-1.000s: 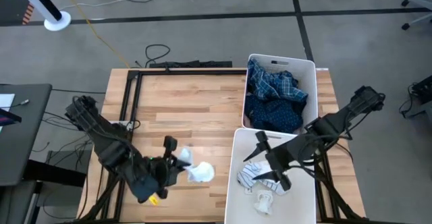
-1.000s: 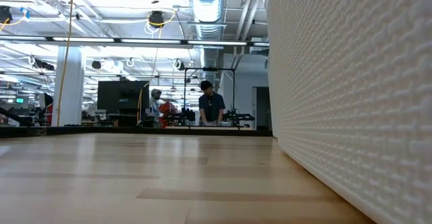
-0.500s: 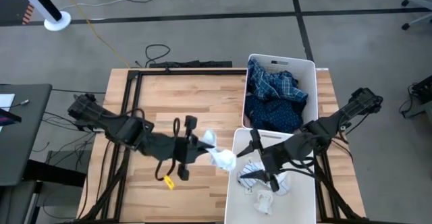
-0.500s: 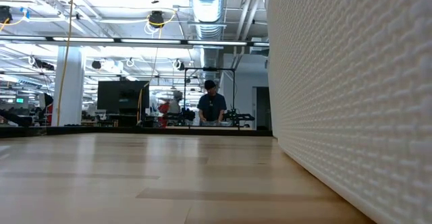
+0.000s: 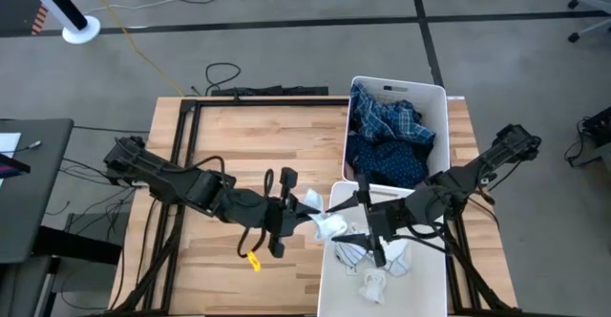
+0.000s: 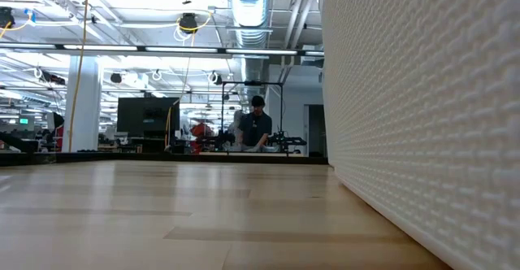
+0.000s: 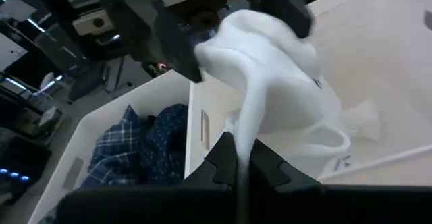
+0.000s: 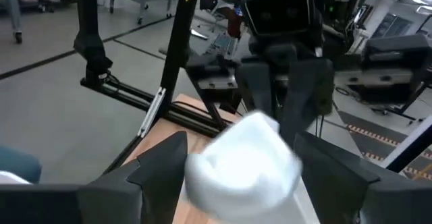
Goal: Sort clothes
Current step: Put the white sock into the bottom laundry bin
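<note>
We are holding a white sock clamped in our left gripper just at the rim of the near white bin — positioned for dropping among other socks. Our right gripper is waiting spread wide beside it — possibly for receiving.

Overhead camera is looking straight down; low one is skimming the tabletop; wrist cameras are facing each other, sharing the white sock.

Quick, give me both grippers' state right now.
Left gripper: shut on the white sock, at the near bin's edge.
Right gripper: open, holding nothing, over the near bin.
</note>
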You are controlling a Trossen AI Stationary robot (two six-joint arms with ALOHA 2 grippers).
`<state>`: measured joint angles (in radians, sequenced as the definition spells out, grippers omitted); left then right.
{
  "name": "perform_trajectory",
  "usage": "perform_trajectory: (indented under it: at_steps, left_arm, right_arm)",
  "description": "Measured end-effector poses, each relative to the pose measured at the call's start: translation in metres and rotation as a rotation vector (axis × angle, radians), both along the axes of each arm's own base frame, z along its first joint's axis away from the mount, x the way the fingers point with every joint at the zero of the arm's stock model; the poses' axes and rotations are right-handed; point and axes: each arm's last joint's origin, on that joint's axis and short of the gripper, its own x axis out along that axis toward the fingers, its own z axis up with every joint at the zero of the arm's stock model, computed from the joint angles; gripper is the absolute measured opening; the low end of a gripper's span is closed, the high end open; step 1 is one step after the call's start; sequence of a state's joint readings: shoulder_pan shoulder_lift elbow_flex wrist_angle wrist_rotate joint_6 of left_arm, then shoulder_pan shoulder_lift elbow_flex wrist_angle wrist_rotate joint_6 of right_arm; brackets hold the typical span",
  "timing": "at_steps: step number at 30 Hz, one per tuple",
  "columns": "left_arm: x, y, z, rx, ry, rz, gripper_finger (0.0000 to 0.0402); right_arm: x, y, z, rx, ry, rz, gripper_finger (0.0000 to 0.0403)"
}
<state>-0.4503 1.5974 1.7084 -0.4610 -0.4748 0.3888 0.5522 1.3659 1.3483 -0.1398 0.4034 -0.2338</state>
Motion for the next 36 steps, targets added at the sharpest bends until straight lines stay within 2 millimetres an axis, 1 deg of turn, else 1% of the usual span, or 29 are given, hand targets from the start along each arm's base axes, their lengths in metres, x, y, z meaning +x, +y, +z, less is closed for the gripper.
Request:
perform_trajectory:
  at_steps: [3, 5, 7, 11, 12, 13, 16, 18, 20, 23, 26, 29, 31, 33, 36]
  left_arm:
    - [0.004, -0.002, -0.001, 0.017, -0.011, -0.008, 0.0002]
    - [0.004, -0.002, 0.0, 0.013, -0.024, -0.011, 0.0002]
    - [0.003, -0.003, 0.002, 0.01, -0.035, -0.012, 0.0002]
    - [0.003, -0.005, 0.002, 0.003, -0.04, -0.039, 0.0002]
    - [0.002, -0.006, 0.002, -0.002, -0.038, -0.051, 0.0002]
    - [0.002, -0.006, 0.002, -0.01, -0.034, -0.063, 0.0002]
    - [0.002, -0.006, 0.0, -0.03, -0.014, -0.06, 0.0005]
    - [0.002, -0.006, -0.001, -0.031, -0.006, -0.058, 0.0016]
    - [0.001, -0.007, -0.001, -0.025, -0.007, -0.061, 0.0039]
    - [-0.001, -0.012, -0.001, -0.017, -0.008, -0.075, 0.0088]
    - [-0.004, -0.018, 0.0, -0.023, -0.008, -0.091, 0.0147]
    - [-0.01, -0.025, 0.001, -0.048, -0.01, -0.1, 0.0203]
    - [-0.016, -0.029, 0.002, -0.052, -0.001, -0.084, 0.0233]
    - [-0.024, -0.032, 0.003, -0.062, 0.004, -0.05, 0.0255]
    - [-0.042, -0.034, 0.007, -0.098, 0.028, -0.003, 0.0271]
  right_arm:
    - [0.004, 0.002, -0.003, -0.01, 0.005, -0.026, 0.0263]
    - [0.006, 0.002, -0.008, -0.028, 0.026, -0.057, 0.0229]
    - [0.007, 0.002, -0.013, -0.049, 0.055, -0.082, 0.018]
    - [0.006, 0.001, -0.016, -0.059, 0.092, -0.091, 0.0055]
    - [0.006, 0.001, -0.016, -0.072, 0.091, -0.088, 0.003]
    - [0.005, 0.003, -0.016, -0.085, 0.088, -0.078, 0.0018]
    - [0.002, 0.008, -0.014, -0.095, 0.065, -0.063, 0.0015]
    - [-0.001, 0.011, -0.012, -0.1, 0.058, -0.049, 0.0011]
    - [-0.006, 0.014, -0.01, -0.107, 0.054, -0.032, 0.0006]
    - [-0.019, 0.017, -0.003, -0.113, 0.032, 0.002, 0.0004]
    - [-0.036, 0.023, 0.005, -0.125, 0.013, 0.057, 0.0003]
    - [-0.059, 0.03, 0.011, -0.143, 0.013, 0.131, 0.0002]
    - [-0.076, 0.031, 0.015, -0.142, 0.029, 0.178, 0.0001]
    - [-0.093, 0.031, 0.015, -0.122, 0.07, 0.219, 0.0001]
    - [-0.115, 0.029, 0.012, -0.059, 0.172, 0.252, 0.0001]
